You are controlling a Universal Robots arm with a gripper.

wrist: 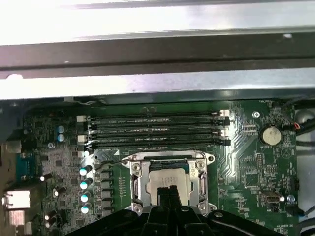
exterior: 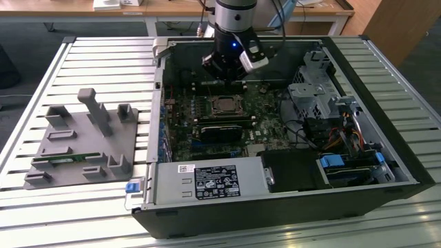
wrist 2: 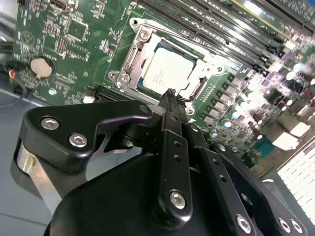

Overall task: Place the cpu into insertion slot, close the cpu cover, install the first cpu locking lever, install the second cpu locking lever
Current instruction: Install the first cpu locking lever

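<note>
Shows the gripper (wrist 2: 170, 93) pinched together, at twelve o'clock of the cpu (exterior: 225, 105) in the exterior view, with the cpu seated under the closed cpu cover (wrist 2: 130, 61).

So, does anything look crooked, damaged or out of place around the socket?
Nothing stands out. The chip sits square inside the metal frame, which lies flat, and the tool hovers at the frame's edge.
</note>
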